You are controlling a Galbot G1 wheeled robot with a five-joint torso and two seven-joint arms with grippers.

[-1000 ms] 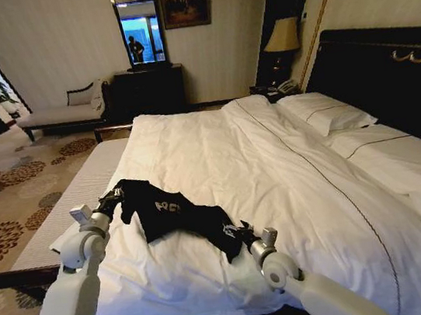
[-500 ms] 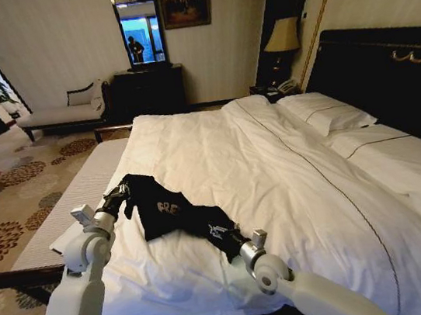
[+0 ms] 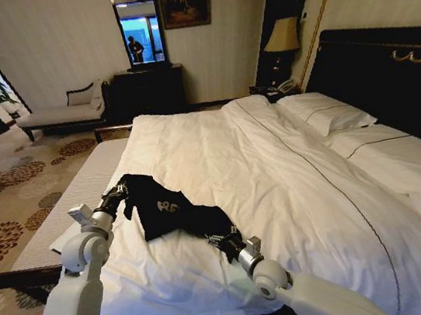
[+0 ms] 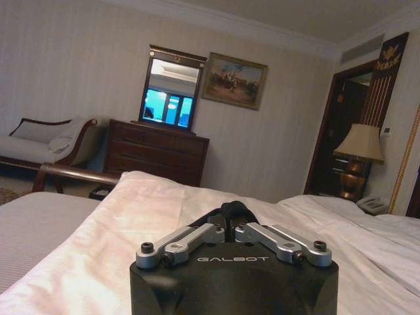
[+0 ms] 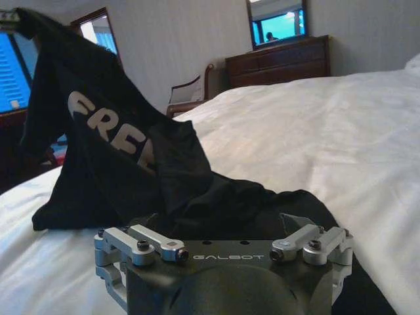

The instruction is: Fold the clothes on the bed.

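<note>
- Black T-shirt (image 3: 173, 212) lay crumpled near the foot corner of the bed (image 3: 293, 185), on the white duvet, with part of its white lettering showing on the raised front.
- Was held by the left gripper, one end lifted and the rest sagging onto the duvet.
- Left gripper (image 3: 119, 192) sat at the shirt's upper left end, near the mattress edge; in the left wrist view (image 4: 231, 222) fingers drawn together on a bunch of black cloth.
- Right gripper (image 3: 224, 240) sat low at the shirt's near end, just above the duvet; in the right wrist view (image 5: 220, 226) jaws buried in dark fabric, open against the T-shirt (image 5: 125, 157).
- White pillows (image 3: 326, 114) rested side by side, against the dark headboard (image 3: 387, 78).
</note>
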